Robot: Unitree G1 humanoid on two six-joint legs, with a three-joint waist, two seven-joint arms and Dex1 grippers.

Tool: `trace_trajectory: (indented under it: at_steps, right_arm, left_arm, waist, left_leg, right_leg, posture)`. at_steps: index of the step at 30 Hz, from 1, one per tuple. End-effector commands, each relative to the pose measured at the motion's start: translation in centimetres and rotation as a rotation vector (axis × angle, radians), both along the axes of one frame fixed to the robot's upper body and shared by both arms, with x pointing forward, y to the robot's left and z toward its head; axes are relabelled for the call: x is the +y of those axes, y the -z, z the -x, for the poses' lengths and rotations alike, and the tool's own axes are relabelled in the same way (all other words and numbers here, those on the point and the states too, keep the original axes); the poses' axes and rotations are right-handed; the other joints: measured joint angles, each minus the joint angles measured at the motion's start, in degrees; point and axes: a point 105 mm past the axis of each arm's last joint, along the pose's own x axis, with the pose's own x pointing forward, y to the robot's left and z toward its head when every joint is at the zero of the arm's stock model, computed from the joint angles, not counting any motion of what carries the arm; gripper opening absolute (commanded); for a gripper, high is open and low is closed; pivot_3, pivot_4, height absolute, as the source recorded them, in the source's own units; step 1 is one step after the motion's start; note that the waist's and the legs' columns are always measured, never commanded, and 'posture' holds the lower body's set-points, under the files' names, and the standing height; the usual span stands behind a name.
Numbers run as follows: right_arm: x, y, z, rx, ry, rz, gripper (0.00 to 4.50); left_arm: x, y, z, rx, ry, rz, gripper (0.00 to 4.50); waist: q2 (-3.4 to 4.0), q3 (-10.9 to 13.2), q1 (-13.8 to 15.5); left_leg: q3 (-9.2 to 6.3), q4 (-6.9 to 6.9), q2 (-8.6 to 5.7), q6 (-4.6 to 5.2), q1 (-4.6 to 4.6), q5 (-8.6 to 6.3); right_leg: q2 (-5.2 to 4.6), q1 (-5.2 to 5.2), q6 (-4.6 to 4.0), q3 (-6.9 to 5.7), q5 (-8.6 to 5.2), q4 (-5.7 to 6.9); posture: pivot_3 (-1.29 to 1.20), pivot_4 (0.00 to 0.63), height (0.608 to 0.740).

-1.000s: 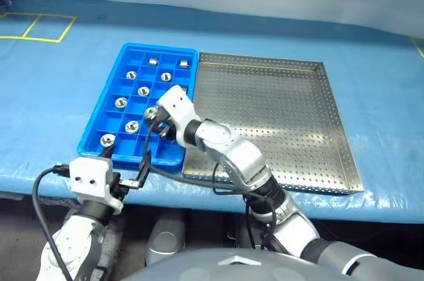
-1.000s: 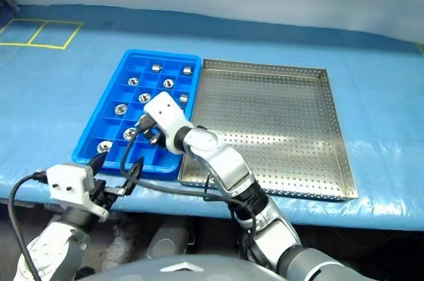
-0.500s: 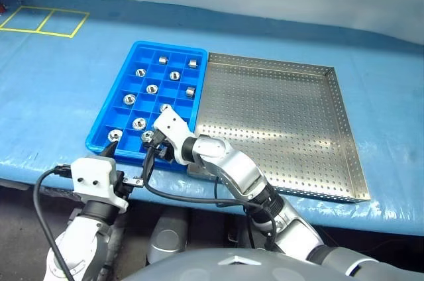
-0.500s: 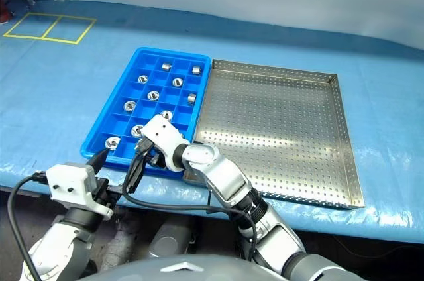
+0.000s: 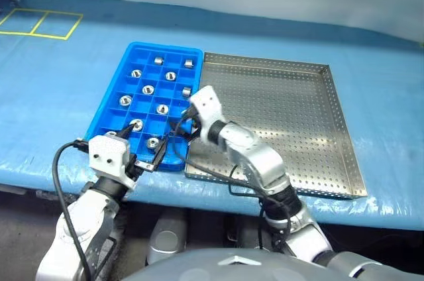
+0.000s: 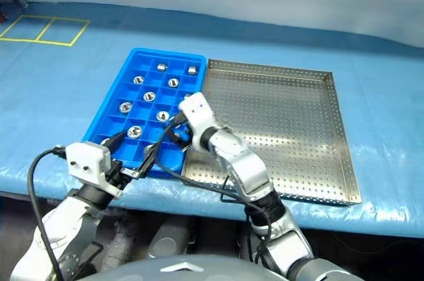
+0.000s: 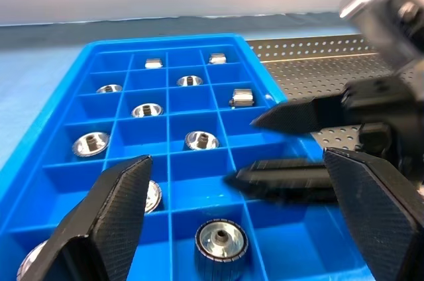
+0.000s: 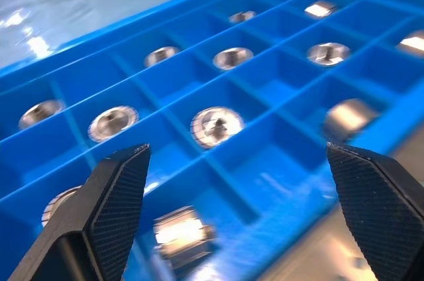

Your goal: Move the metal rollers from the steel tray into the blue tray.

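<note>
- The right tool hangs over the near right part of the blue tray, close to the seam with the steel tray; its two black fingers stand well apart with nothing between them.
- The left tool sits at the blue tray's near edge, pointing across the compartments — its fingers spread wide, empty.
- The metal rollers lie one to a compartment in the blue tray; about ten can be counted in the head views, shiny, each with a hollow centre. One roller stands upright in a near compartment between the left tool's fingers in the left wrist view, touched by neither.
- The steel tray lies just beside the blue tray on its right, rims touching or nearly so; its perforated floor shows no rollers.
- Both trays rest on the table under a blue sheet; yellow tape lines mark its far left corner.
- No brand, label or writing can be read on anything.
</note>
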Motion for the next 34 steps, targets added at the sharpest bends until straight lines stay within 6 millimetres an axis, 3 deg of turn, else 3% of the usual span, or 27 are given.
trace_trajectory:
  at_steps: [1, 5, 10, 15, 22, 34]
  right_arm:
    - [-3.4, -2.0, -0.2, -0.161, 0.118, 0.008, 4.48]
    - [-7.5, -0.8, 0.4, -0.173, 0.242, 0.066, 4.48]
    - [-10.4, 0.5, 2.5, -0.160, 0.309, 0.111, 4.48]
    - [-11.9, 1.1, 3.8, -0.157, 0.361, 0.142, 4.48]
    - [-12.2, 2.2, 4.3, -0.119, 0.383, 0.160, 4.48]
    - [-11.0, 2.0, 4.1, -0.093, 0.334, 0.115, 4.48]
  left_arm:
    - [-0.3, -0.4, -1.7, -0.026, 0.029, -0.008, 4.50]
    - [-0.1, -0.7, -4.1, -0.052, 0.027, -0.031, 4.50]
    - [0.2, -0.6, -5.9, -0.062, 0.036, -0.062, 4.50]
    - [0.6, -0.4, -6.4, -0.062, 0.041, -0.081, 4.50]
    - [0.9, 0.3, -6.2, -0.040, 0.022, -0.082, 4.50]
    - [1.0, 1.0, -5.8, -0.018, -0.003, -0.064, 4.50]
  waist:
    - [0.03, 0.00, -1.14]
    - [0.01, -0.01, -3.94]
    - [0.00, -0.01, -7.02]
    - [0.00, -0.02, -8.70]
    - [-0.04, -0.04, -8.94]
    - [-0.06, -0.05, -8.76]
  left_leg:
    - [-0.06, 0.00, -0.07, -0.02, -0.01, 0.01]
    - [-0.02, -0.02, -0.09, -0.02, 0.03, 0.01]
    - [0.13, -0.02, -0.06, -0.02, 0.12, 0.01]
    - [0.35, -0.01, 0.04, -0.01, 0.22, 0.01]
    - [0.51, 0.07, 0.04, 0.02, 0.25, 0.02]
    - [0.51, 0.07, 0.03, 0.04, 0.22, 0.02]
  right_leg:
    - [-0.01, 0.01, -0.03, 0.01, -0.02, 0.06]
    - [0.03, 0.03, -0.04, 0.07, -0.03, 0.08]
    - [0.10, 0.01, -0.01, 0.27, -0.01, 0.14]
    - [0.16, 0.00, 0.06, 0.56, 0.03, 0.19]
    - [0.12, -0.01, 0.22, 0.76, 0.13, 0.19]
    - [0.12, -0.05, 0.23, 0.78, 0.14, 0.19]
  posture:
    - [0.09, 0.150, 0.740]
    - [0.02, 0.150, 0.740]
    - [-0.06, 0.150, 0.740]
    - [-0.09, 0.150, 0.740]
    - [-0.09, 0.150, 0.740]
    - [-0.07, 0.150, 0.740]
